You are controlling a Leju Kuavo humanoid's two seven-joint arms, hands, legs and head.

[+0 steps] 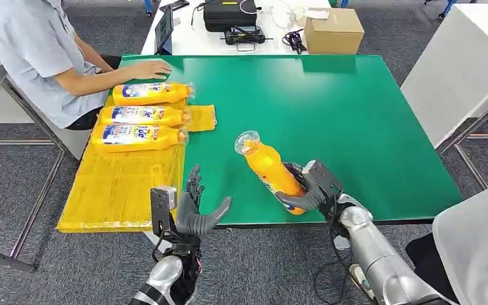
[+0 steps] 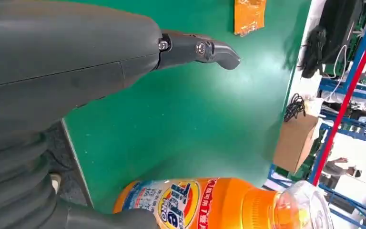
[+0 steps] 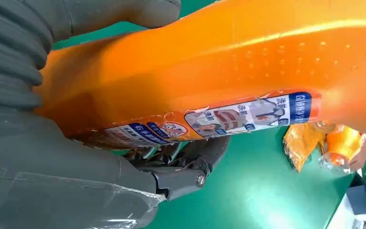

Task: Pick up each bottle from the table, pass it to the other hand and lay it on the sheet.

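Observation:
My right hand (image 1: pixel 306 189) grips an orange bottle (image 1: pixel 268 167) by its lower body, lifted over the green table (image 1: pixel 330 108) with its clear cap tilted up to the left. The same bottle (image 3: pixel 228 62) shows close in the right wrist view, and the bottle (image 2: pixel 205 202) also appears in the left wrist view. My left hand (image 1: pixel 196 206) is open at the table's front edge, fingers spread, a short way left of the bottle. Three orange bottles (image 1: pixel 141 115) lie side by side on the yellow sheet (image 1: pixel 121 184).
A person sits at the table's far left, one hand (image 1: pixel 147 68) resting near the topmost bottle. A cardboard box (image 1: pixel 333 30), a black case (image 1: pixel 230 14) and cables lie on the white table beyond. Another white table (image 1: pixel 464 70) stands at the right.

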